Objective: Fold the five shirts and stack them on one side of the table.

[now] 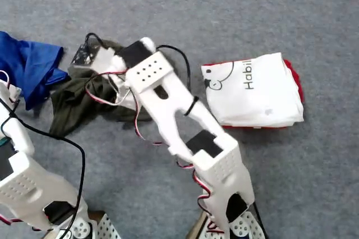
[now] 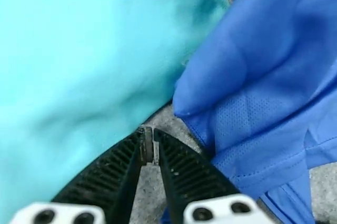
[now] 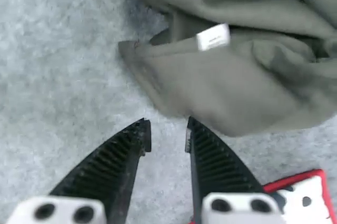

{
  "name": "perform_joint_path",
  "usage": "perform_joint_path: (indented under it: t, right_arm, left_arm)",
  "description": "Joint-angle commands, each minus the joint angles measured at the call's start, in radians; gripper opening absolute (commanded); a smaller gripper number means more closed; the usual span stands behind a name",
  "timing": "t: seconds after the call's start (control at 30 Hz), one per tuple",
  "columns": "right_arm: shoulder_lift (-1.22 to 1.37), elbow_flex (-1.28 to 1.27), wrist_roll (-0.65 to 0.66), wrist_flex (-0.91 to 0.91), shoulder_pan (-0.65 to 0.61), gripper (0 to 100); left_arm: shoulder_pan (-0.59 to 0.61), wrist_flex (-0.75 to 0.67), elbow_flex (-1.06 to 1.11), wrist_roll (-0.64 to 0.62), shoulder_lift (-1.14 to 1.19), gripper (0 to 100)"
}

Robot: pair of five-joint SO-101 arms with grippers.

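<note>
A crumpled olive shirt (image 1: 73, 101) lies left of the table's middle, and the right arm (image 1: 168, 99) stretches over it. In the right wrist view my right gripper (image 3: 166, 134) stands open just above the grey table, close to the olive shirt (image 3: 237, 87) and its white label (image 3: 213, 37). A bunched blue shirt (image 1: 28, 65) sits at the far left. My left gripper (image 2: 148, 142) is shut with nothing in it, its tips at the seam between a turquoise shirt (image 2: 79, 50) and the blue shirt (image 2: 263, 103). A folded white shirt (image 1: 255, 90) rests on a folded red shirt (image 1: 294, 79) at the right.
The grey carpeted table (image 1: 314, 183) has open room at the front right and along the back. A cable trails from the left arm across the front left. The red and white stack's corner (image 3: 308, 190) shows behind my right gripper.
</note>
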State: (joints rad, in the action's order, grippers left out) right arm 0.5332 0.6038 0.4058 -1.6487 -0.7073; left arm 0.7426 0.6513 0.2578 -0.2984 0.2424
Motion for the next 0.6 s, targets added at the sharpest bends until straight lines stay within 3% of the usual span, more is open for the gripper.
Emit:
perform_joint_path:
  t: [0.0, 0.23, 0.33, 0.43, 0.57]
  right_arm:
    - [-0.082, 0.028, -0.017, 0.084, 0.148, 12.2]
    - [-0.082, 0.237, -0.015, 0.094, 0.340, 12.2]
    - [-0.079, 0.265, -0.017, 0.157, 0.375, 12.2]
    - [-0.079, 0.228, -0.054, 0.235, 0.404, 12.2]
    - [-0.081, 0.183, -0.127, 0.276, 0.401, 12.1]
  left_arm:
    - [-0.029, 0.083, -0.064, 0.008, -0.021, 2]
    - [-0.109, 0.574, -0.232, 0.002, -0.266, 2]
    - [-0.204, 0.706, -0.235, 0.014, -0.415, 2]
    - [-0.384, 0.758, -0.176, 0.081, -0.512, 4]
    - [-0.560, 0.760, -0.060, 0.103, -0.526, 15]
